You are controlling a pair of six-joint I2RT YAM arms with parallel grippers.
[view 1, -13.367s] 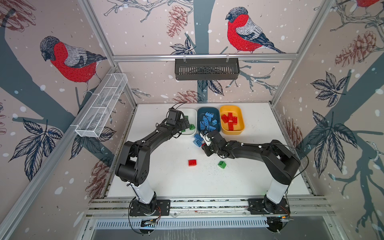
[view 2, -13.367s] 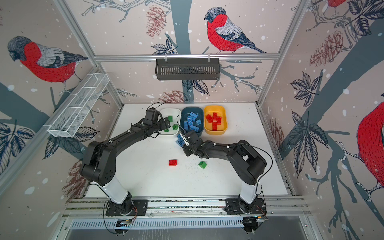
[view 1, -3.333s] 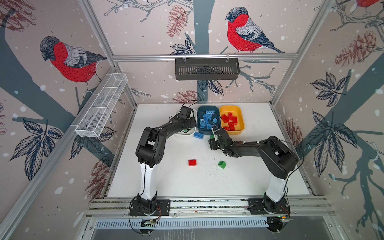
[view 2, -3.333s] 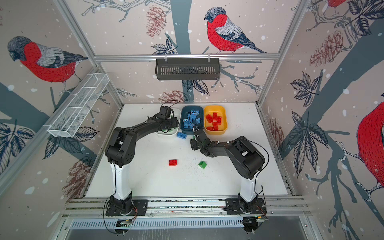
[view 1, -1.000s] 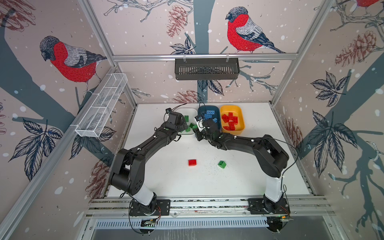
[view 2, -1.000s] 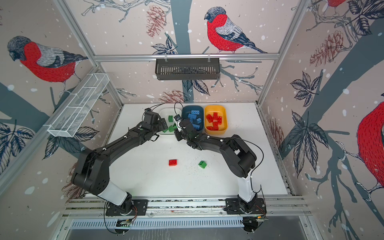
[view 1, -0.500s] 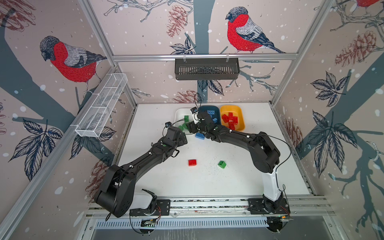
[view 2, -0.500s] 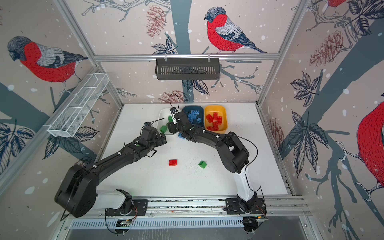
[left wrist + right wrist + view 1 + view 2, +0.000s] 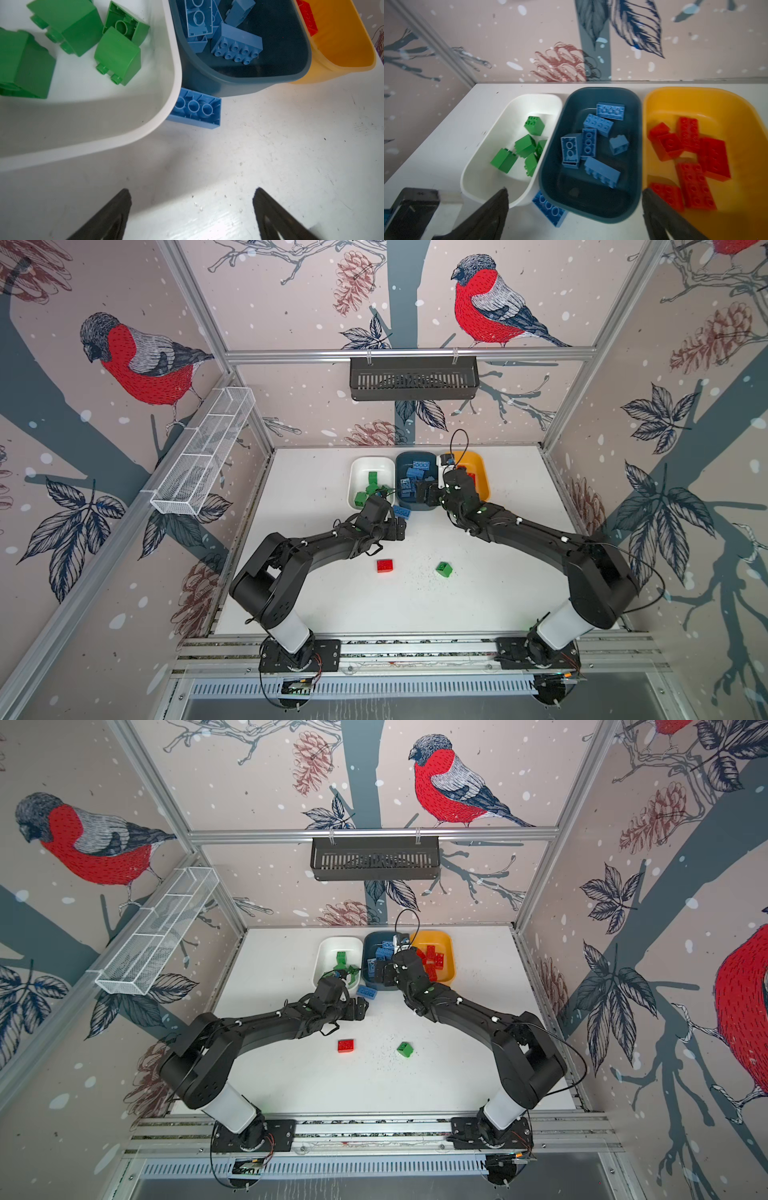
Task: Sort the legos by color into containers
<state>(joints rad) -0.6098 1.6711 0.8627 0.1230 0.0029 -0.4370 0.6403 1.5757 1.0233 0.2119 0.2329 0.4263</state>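
Note:
Three tubs stand in a row at the back. The white tub holds green legos. Blue legos lie in the teal tub, and red ones in the yellow tub. A blue oblong brick lies studs-down on the table against the white and teal tubs' front walls. A red brick and a green brick lie loose mid-table. My left gripper is open and empty, just in front of the blue brick. My right gripper hangs open and empty over the teal tub's near end.
A black slotted basket hangs on the back rail and a white wire-mesh tray on the left wall. Both arms reach in from the front rail, and their wrists come close together near the tubs.
My right gripper has opened and risen and moved back, from in front of the teal tub to over its near end. My left gripper has drawn back from the white tub to the table in front of it.

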